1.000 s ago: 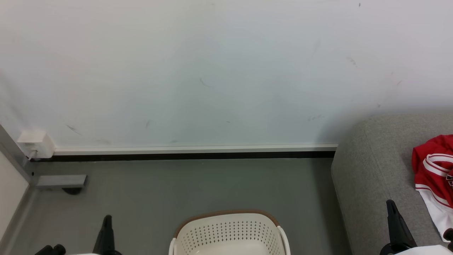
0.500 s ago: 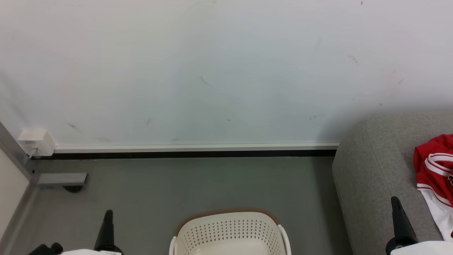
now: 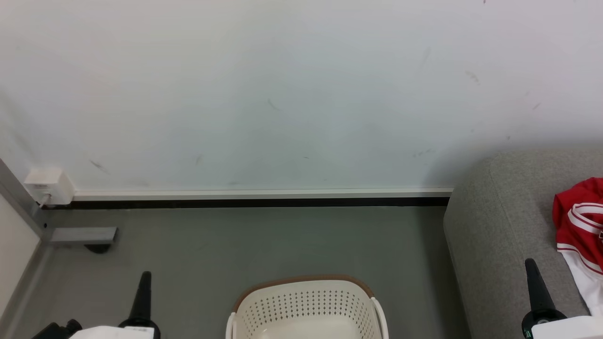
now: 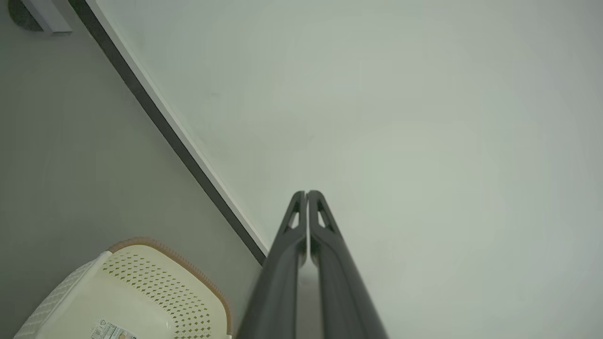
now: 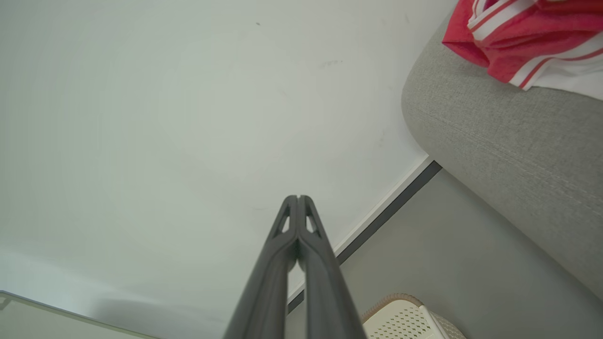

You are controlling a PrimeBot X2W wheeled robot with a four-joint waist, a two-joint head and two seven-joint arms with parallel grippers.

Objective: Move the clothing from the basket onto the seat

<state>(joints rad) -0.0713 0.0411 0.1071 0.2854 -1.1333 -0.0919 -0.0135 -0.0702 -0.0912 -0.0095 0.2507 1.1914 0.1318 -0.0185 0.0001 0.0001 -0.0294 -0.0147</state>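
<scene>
Both hands are shut tight and hold nothing. The left gripper has its two dark fingers pressed together, and so does the right gripper. Both point toward the wall.

The red clothing lies on the grey seat, just to the right of the right gripper and a bit ahead of its tips. It is far from the left gripper, so the right hand is much the nearer one.

The basket sits on the floor, between the two hands and lower than both. The part of its inside that I can see has no red cloth in it. The near part is hidden, so I cannot tell if more is in there. If some is, I think a hand must open and go down and inward to reach it.
</scene>
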